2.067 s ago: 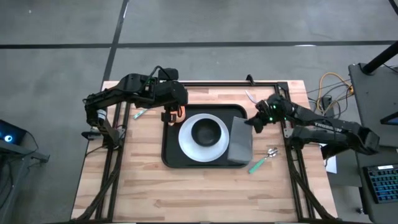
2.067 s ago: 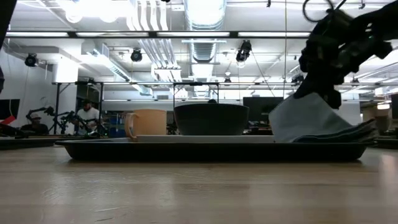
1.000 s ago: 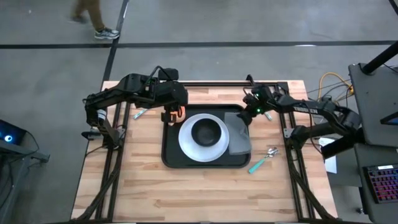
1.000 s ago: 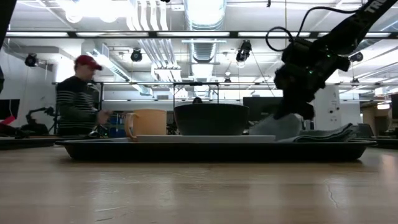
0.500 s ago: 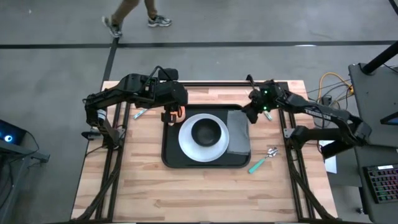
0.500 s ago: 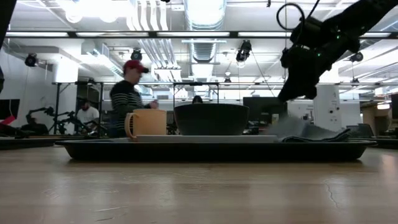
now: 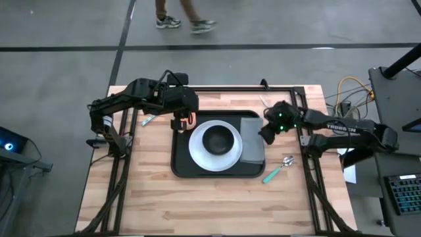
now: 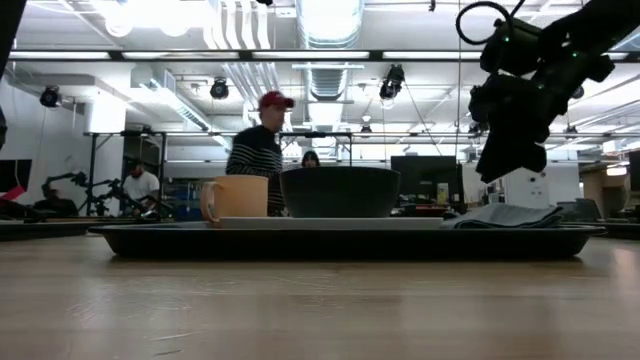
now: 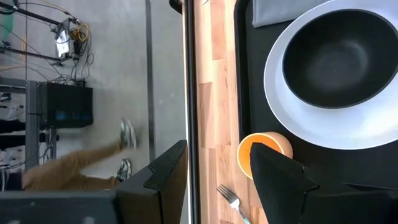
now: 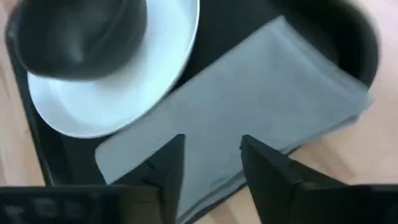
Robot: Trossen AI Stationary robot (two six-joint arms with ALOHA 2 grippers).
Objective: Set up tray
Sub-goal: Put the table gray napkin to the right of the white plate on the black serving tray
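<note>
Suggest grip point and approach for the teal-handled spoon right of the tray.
Probably pinch the teal handle of the spoon from straight above, jaws across its width. It lies flat and diagonal on bare wood, clear of the tray; the right gripper is nearest.

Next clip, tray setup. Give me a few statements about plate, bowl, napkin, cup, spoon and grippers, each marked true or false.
1. The bowl sits on the plate. True.
2. The napkin lies outside the tray. False: it lies in the tray, beside the plate.
3. The right gripper holds the napkin. False: it is open, empty, above the tray's edge.
4. The spoon lies on the table, off the tray. True.
5. The cup is under the left gripper. True.
</note>
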